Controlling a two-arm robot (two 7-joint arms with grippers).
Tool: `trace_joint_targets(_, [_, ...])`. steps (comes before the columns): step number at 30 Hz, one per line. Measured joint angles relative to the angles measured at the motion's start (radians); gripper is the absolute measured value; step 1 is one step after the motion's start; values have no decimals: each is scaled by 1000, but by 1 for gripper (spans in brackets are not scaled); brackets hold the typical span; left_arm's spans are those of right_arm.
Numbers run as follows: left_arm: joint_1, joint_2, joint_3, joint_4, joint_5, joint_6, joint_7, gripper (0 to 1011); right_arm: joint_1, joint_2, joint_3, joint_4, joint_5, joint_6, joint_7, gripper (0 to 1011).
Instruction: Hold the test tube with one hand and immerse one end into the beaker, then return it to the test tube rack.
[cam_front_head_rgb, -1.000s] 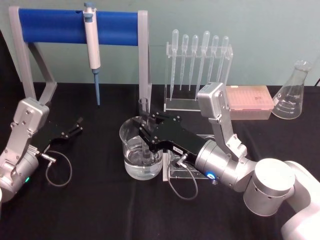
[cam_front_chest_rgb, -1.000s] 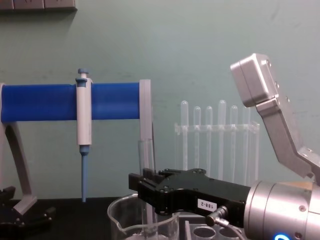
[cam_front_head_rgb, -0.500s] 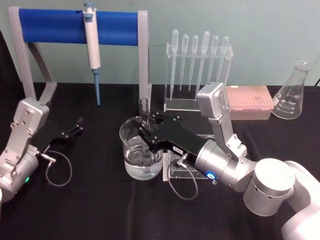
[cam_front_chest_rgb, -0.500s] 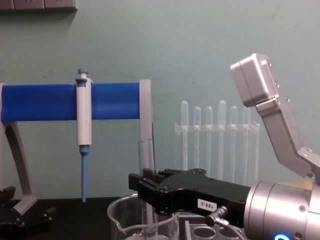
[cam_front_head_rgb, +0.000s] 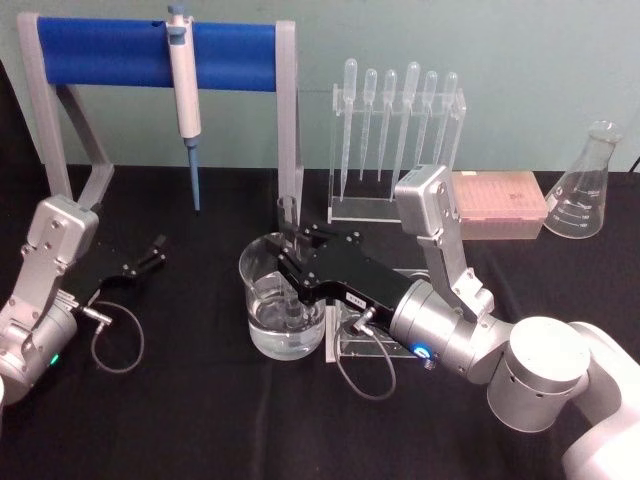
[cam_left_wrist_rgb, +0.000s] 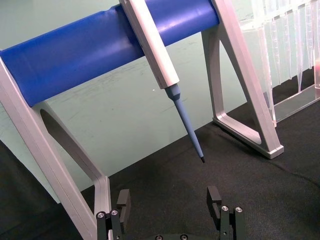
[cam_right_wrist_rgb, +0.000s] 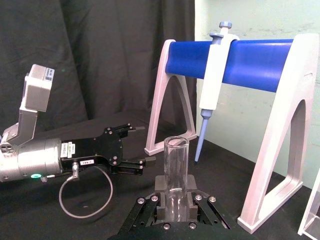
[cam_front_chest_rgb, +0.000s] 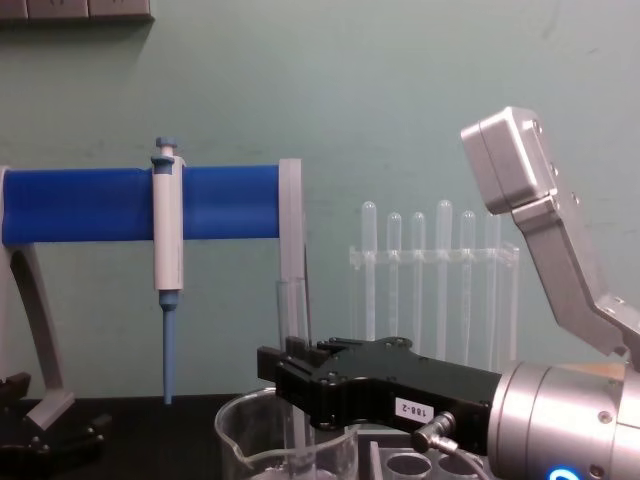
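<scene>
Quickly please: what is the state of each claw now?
Left claw: open, empty.
Right claw: closed on the test tube, its lower end in the beaker.

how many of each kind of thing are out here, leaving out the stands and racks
test tube: 1, lower end in the beaker
beaker: 1
conical flask: 1
plastic pipettes: 6
pipettor: 1
pink tip box: 1
grippers: 2, right gripper shut on the test tube, left gripper parked open at the table's left
total: 13
</scene>
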Motion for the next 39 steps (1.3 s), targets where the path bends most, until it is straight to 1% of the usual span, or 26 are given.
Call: trace_joint_targets(39, [0, 0, 0, 0, 0, 0, 0, 1000, 0, 0, 0, 0, 0, 0, 0, 226])
